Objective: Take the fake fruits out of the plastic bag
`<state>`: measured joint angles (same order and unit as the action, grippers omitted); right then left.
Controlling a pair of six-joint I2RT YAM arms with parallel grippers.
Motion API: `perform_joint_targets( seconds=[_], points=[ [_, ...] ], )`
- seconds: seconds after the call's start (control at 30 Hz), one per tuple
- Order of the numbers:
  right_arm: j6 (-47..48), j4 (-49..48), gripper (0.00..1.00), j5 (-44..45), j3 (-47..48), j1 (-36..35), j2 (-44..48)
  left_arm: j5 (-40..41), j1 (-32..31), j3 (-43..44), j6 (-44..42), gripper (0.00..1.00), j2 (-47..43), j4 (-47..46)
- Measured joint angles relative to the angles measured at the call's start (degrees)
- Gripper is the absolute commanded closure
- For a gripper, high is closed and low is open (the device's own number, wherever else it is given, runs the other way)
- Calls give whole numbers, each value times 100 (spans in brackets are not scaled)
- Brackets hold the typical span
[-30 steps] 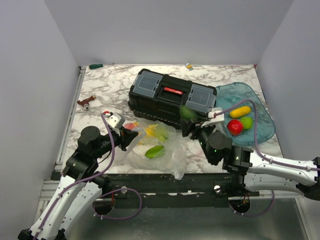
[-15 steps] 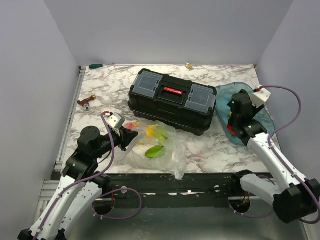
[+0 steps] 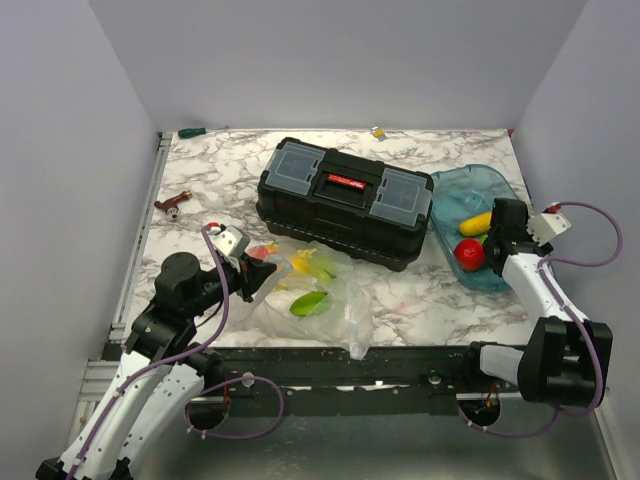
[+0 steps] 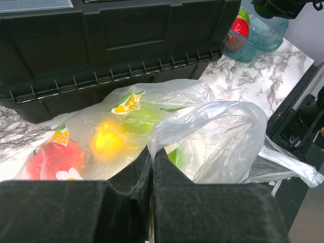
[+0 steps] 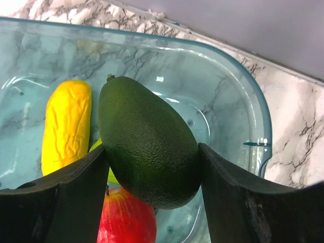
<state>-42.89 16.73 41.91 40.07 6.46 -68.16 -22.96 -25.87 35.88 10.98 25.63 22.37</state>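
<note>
The plastic bag (image 3: 335, 300) lies crumpled on the marble in front of the toolbox, with a yellow fruit (image 4: 107, 140), a red one (image 4: 53, 159) and green ones (image 3: 308, 303) inside. My left gripper (image 4: 152, 152) is shut on a fold of the bag's film (image 4: 212, 126) at the bag's left side (image 3: 262, 275). My right gripper (image 5: 150, 152) is shut on a dark green avocado-like fruit (image 5: 149, 136) and holds it over the blue tray (image 5: 223, 101), above a yellow fruit (image 5: 66, 126) and a red apple (image 5: 126, 217). In the top view the right gripper (image 3: 497, 228) hides the dark fruit.
A black toolbox (image 3: 345, 200) stands behind the bag. The translucent blue tray (image 3: 455, 190) sits at the right edge with the red apple (image 3: 470, 253) and yellow fruit (image 3: 476, 222). A red-brown tool (image 3: 173, 205) and a green screwdriver (image 3: 192, 131) lie at the left.
My right arm has swung from beside the bag to the right, carrying the dark green fruit over the blue tray. My left gripper has kept its hold on the bag.
</note>
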Motion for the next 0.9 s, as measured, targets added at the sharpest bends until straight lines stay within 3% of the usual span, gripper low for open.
perform_joint_targets(
  seconds=[0.13, 0.37, 0.6, 0.83, 0.9],
  points=[
    [-210, 9, 95, 0, -13, 0, -236, 0, 0, 0, 0, 100, 15, 0],
    [-278, -7, 78, -70, -24, 0, -481, 0, 0, 0, 0, 100, 24, 0],
    [-223, -85, 55, -197, -74, 2, -570, -2, 0, 0, 0, 100, 17, 0],
    [142, -262, 24, -498, -212, 0, -376, -15, 0, 0, 0, 100, -13, 0],
    [251, -302, 21, -590, -223, 2, -249, -24, 0, 0, 0, 100, -13, -2]
  ],
)
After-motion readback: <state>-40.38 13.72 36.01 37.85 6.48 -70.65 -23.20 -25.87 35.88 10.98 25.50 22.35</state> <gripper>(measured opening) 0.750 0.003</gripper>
